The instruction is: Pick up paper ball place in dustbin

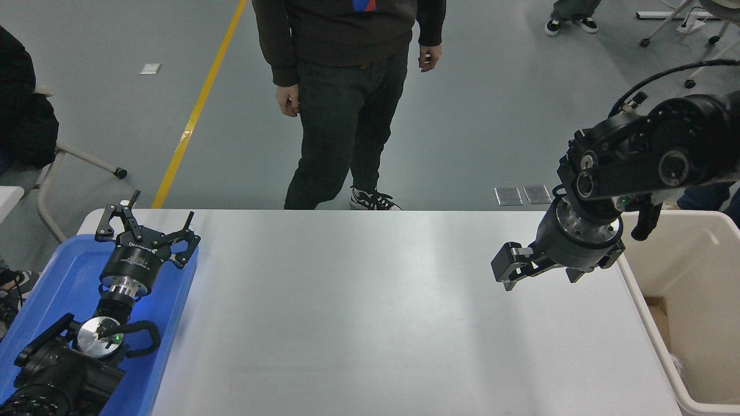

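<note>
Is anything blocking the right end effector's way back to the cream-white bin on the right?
Nothing visible does. The right end effector hangs over the white table, beside the cream-white rectangular plastic bin. No paper ball shows anywhere.
</note>
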`<state>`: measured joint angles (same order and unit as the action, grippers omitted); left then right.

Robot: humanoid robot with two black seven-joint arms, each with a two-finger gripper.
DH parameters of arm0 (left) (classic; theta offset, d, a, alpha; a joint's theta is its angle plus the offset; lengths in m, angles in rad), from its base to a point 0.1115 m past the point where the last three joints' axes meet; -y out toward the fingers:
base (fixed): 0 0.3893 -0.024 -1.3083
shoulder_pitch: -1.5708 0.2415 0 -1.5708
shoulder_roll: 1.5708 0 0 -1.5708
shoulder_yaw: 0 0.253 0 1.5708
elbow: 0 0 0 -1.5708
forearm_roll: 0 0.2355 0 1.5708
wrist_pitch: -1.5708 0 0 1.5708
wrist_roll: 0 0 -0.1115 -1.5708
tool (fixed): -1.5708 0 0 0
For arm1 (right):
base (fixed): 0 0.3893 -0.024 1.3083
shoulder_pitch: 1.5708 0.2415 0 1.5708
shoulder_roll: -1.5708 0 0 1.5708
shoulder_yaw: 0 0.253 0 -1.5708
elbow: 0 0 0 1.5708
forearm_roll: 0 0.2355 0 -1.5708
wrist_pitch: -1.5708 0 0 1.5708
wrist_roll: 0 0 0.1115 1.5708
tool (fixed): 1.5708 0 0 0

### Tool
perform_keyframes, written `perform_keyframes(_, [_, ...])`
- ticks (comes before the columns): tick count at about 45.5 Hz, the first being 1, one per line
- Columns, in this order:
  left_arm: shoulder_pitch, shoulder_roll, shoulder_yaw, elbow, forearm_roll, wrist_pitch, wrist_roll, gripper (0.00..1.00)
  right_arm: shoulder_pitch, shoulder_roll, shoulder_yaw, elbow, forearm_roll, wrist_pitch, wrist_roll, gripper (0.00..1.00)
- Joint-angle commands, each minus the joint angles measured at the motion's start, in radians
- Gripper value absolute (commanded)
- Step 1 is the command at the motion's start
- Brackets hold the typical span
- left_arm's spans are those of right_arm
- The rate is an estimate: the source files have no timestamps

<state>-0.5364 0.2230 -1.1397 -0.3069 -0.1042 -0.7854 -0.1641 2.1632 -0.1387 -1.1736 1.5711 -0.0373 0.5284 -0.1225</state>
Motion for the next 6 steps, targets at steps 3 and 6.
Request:
perform_keyframes(3, [0.001,0.001,0.000,0.000,0.000,0.000,0.000,0.99,0.040,0.022,-0.004,0.012,0.059,0.019,0.000,1.00])
perform_keyframes(6, [0.001,0.001,0.000,0.000,0.000,0.000,0.000,0.99,0.041,0.022,-0.008,0.012,0.060,0.019,0.000,1.00])
